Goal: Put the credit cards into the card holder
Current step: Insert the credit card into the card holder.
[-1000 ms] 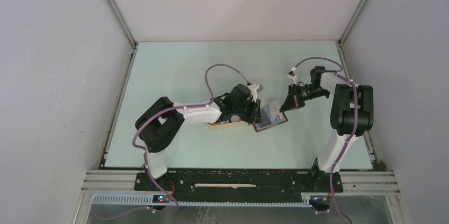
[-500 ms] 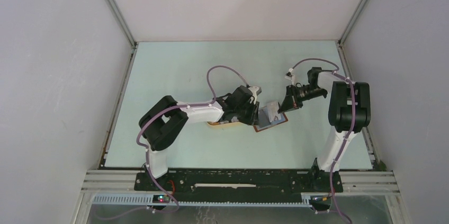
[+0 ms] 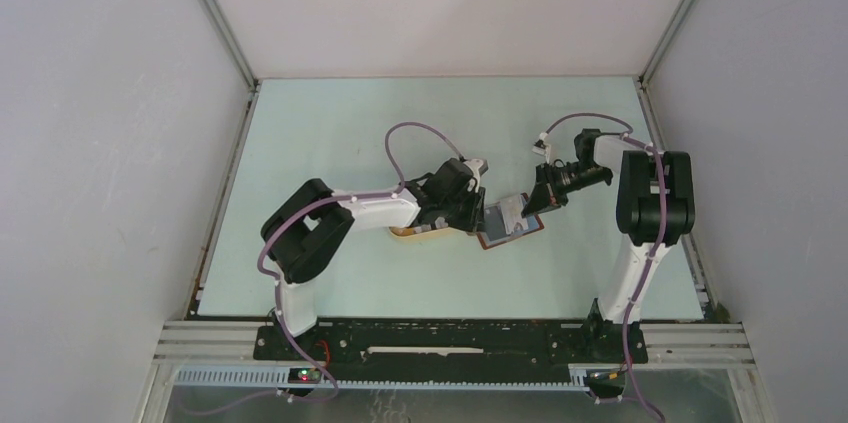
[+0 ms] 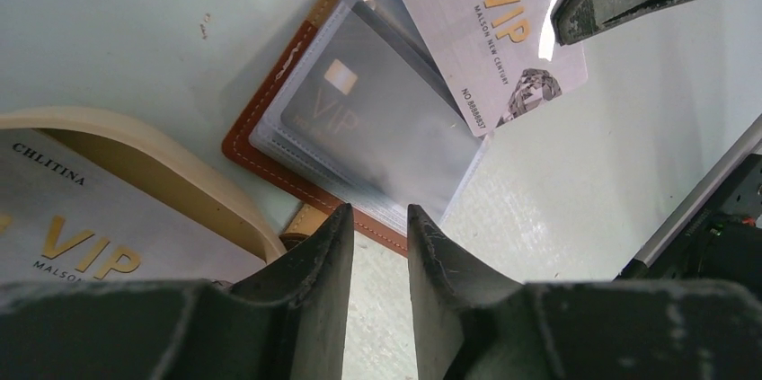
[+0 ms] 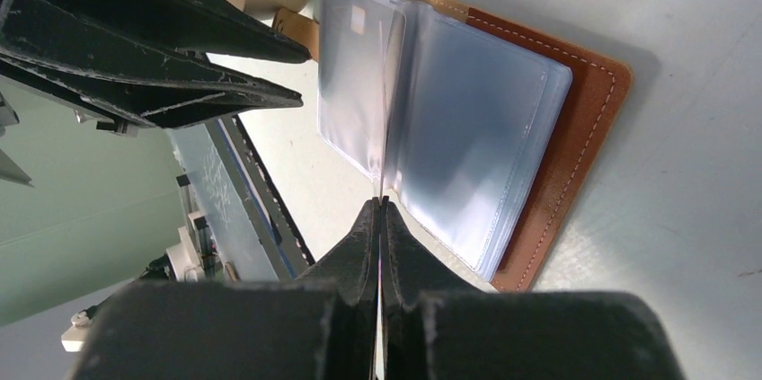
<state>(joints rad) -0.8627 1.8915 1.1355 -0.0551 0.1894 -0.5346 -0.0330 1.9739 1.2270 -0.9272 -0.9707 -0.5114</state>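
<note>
The card holder point(image 3: 515, 234) lies open on the table, brown leather point(image 5: 575, 142) with clear pockets point(image 5: 476, 128). One pocket holds a dark card point(image 4: 377, 119). My right gripper point(image 3: 532, 207) is shut on a whitish VIP card point(image 4: 490, 34), seen edge-on in the right wrist view point(image 5: 382, 101), with its far end among the pocket leaves. My left gripper point(image 4: 376, 211) is narrowly open and empty, its fingertips point(image 4: 337, 241) at the holder's near edge. Another whitish card point(image 4: 81, 236) lies in the cream tray.
The oval cream tray point(image 4: 153, 151) sits just left of the holder, under my left arm point(image 3: 380, 211). Both grippers are close together over the holder. Enclosure walls point(image 3: 120, 143) surround the pale green table point(image 3: 330, 133).
My right gripper has moved slightly down with the card, which was already over the open holder. My left gripper has shifted slightly towards the holder's left edge.
</note>
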